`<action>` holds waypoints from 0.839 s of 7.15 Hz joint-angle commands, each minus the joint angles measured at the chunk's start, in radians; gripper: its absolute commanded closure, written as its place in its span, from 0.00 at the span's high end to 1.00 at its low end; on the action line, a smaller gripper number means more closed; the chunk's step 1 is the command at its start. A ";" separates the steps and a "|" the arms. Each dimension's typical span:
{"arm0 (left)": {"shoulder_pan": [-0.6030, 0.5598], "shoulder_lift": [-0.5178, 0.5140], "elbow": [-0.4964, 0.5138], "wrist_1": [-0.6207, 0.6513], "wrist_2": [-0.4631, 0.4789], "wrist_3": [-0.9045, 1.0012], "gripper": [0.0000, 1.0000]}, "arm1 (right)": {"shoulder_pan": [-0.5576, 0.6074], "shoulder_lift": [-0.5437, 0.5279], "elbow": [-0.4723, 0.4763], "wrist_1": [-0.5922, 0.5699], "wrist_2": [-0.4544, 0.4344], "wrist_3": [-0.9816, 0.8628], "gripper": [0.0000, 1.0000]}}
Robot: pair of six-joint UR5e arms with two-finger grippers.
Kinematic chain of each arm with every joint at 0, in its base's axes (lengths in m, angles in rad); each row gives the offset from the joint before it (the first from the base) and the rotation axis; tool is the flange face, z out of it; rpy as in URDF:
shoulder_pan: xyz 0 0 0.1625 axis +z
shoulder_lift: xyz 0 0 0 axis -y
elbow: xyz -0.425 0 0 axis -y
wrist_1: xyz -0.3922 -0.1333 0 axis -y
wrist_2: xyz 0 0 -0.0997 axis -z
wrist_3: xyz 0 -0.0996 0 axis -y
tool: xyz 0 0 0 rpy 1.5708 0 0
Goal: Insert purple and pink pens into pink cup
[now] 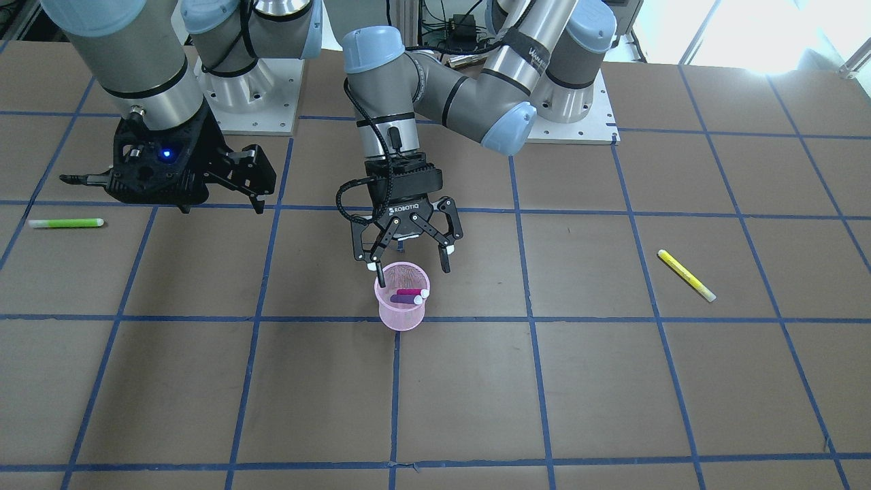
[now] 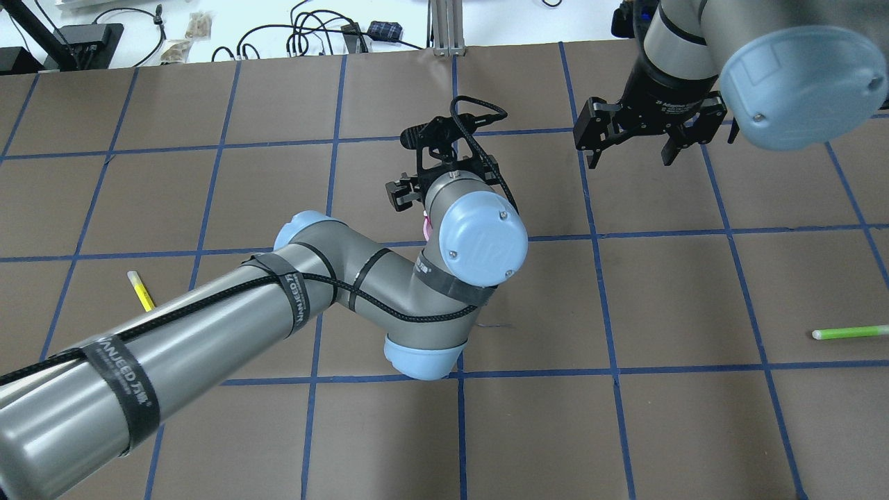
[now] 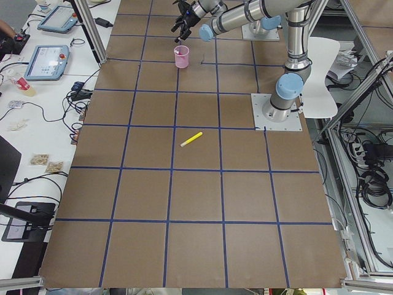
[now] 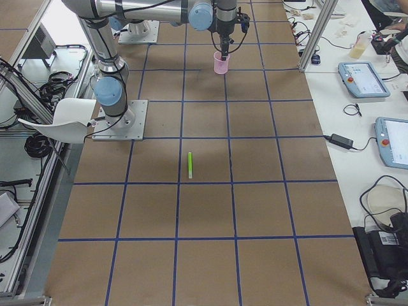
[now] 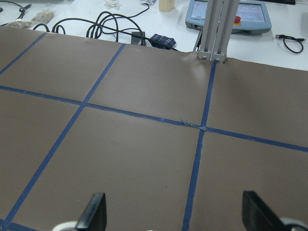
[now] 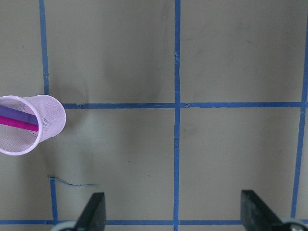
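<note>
At table centre: the cup is found upright, just beside a crossing of the blue tape lines, with both task pens inside it.
Left arm: it is reached out over the centre and is by far the nearer arm to the cup.
Right arm: it is held back near its base, well apart from the cup.
Left gripper: it is released, with the jaws spread wide and nothing held. It is poised with its wrist above the cup and pointed down at a slant.
Right gripper: it is released too and holds nothing. The cup is seen only at the edge of its wrist view.
Key relation: the cup lies below the left wrist, with the fingers reaching out past it. One fingertip seems to be at the rim, but it is clear of the cup.
Purple pen: it is leaned inside the cup, with its long axis slanted across the mouth and its white cap at the rim.
Pink pen: it is laid alongside the purple pen at the same slant.
Progress: the task is judged complete, and only a withdrawal is thought to remain.
Next move: a straight lift is judged safest, so that the light mesh cup is not tipped by a fingertip.
Surface: flat brown board is seen, and little grip is expected for the cup.
Room: a green pen and a yellow pen are left lying well apart on either side.
</note>
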 commanded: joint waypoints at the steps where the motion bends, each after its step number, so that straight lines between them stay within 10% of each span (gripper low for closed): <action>1: 0.111 0.127 0.157 -0.493 -0.140 0.066 1.00 | 0.001 -0.008 -0.008 0.005 -0.001 0.002 1.00; 3: 0.264 0.194 0.283 -0.885 -0.345 0.224 1.00 | 0.006 -0.010 -0.048 0.046 -0.001 0.035 1.00; 6: 0.500 0.283 0.302 -1.153 -0.508 0.616 1.00 | 0.005 0.003 -0.100 0.095 -0.004 0.034 1.00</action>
